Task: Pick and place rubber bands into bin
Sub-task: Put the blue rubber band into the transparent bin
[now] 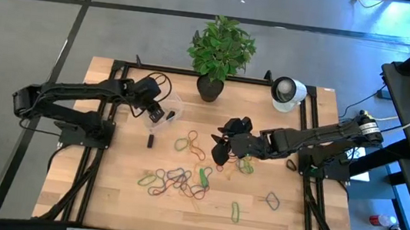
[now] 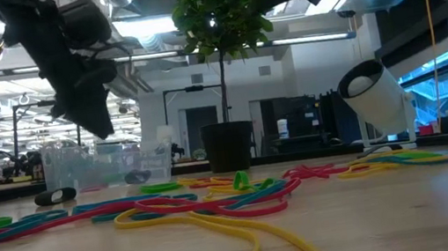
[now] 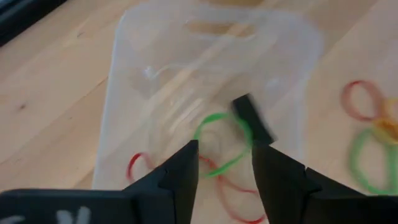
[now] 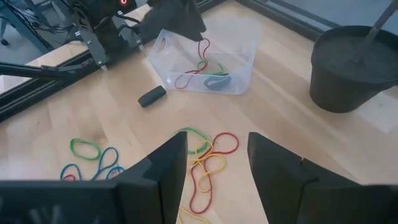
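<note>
The left gripper (image 3: 224,171) hangs over the bin (image 1: 171,107) at the worktop's (image 1: 119,190) far left, fingers apart, a green band (image 3: 221,143) loose below them. The right gripper (image 4: 214,158), fingers apart and empty, hovers over the bands (image 1: 182,178) strewn mid-worktop.
</note>
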`<state>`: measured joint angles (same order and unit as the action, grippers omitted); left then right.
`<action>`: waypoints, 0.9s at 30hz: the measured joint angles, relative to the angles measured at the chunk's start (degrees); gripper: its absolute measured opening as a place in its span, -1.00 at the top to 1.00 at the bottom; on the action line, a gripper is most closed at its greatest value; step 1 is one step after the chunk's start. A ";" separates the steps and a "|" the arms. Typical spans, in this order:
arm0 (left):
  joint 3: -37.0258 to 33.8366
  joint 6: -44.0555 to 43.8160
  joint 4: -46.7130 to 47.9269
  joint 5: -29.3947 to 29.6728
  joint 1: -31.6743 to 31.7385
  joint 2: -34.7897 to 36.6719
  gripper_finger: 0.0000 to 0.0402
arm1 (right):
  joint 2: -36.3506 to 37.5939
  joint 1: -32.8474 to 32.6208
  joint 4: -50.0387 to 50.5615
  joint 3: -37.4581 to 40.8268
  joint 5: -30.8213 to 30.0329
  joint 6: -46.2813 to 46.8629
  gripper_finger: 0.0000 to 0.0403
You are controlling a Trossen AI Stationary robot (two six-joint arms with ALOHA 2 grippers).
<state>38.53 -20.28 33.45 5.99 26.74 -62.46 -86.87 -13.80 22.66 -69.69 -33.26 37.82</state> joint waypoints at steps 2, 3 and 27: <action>1.74 0.74 0.14 -1.84 0.00 0.19 0.28 | 0.00 0.00 -0.01 0.00 -0.06 -1.92 0.15; 2.61 1.23 0.18 -2.70 -0.01 0.45 0.29 | 0.00 0.00 -0.04 0.00 -0.09 -3.01 0.15; 20.10 -20.87 22.41 14.69 -30.83 -0.89 0.99 | 7.04 -2.37 27.63 8.74 6.02 1.69 0.98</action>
<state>58.63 -41.15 55.86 20.68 -4.09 -63.35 -79.83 -16.17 50.29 -60.95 -27.24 39.52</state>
